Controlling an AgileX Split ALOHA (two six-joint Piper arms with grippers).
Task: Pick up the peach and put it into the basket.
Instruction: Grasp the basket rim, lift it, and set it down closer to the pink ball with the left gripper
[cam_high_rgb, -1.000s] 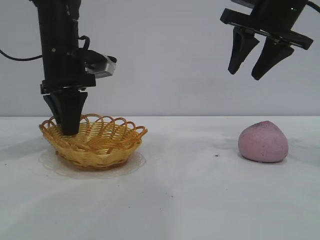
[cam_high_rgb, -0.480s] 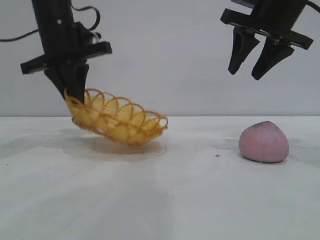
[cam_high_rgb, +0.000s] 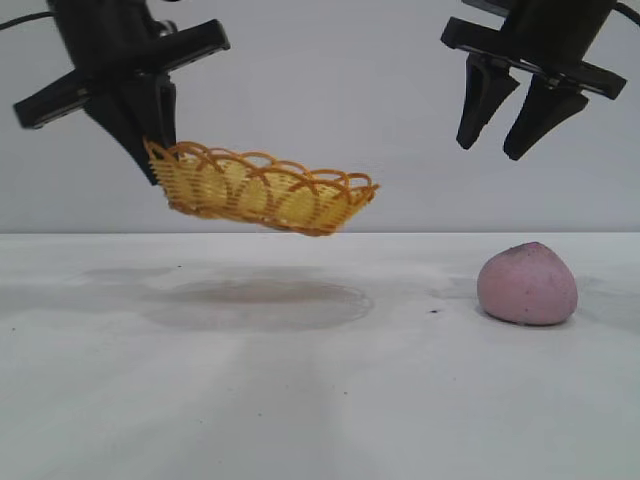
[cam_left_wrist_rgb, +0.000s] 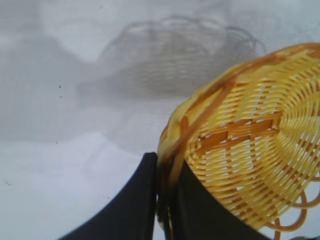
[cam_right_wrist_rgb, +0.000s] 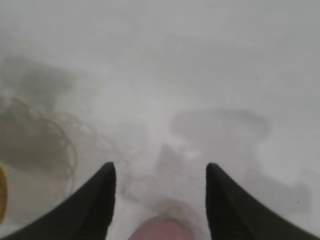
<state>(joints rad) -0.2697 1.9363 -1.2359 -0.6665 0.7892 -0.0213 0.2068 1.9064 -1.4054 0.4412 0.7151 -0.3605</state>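
At upper left of the frame, the left tool (cam_high_rgb: 150, 150) pinches the rim of the basket (cam_high_rgb: 262, 192), holding it tilted in the air above the surface (cam_high_rgb: 320, 380). The peach (cam_high_rgb: 527, 284) sits on the surface at right, directly below the right tool (cam_high_rgb: 503, 132), whose fingers are spread apart.

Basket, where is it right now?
In the exterior view the basket hangs tilted above the table at left, its rim pinched by the left gripper, far from the peach.

2 black arms, tapered matte gripper fingers (cam_high_rgb: 481, 105), thin black cable (cam_high_rgb: 22, 20)
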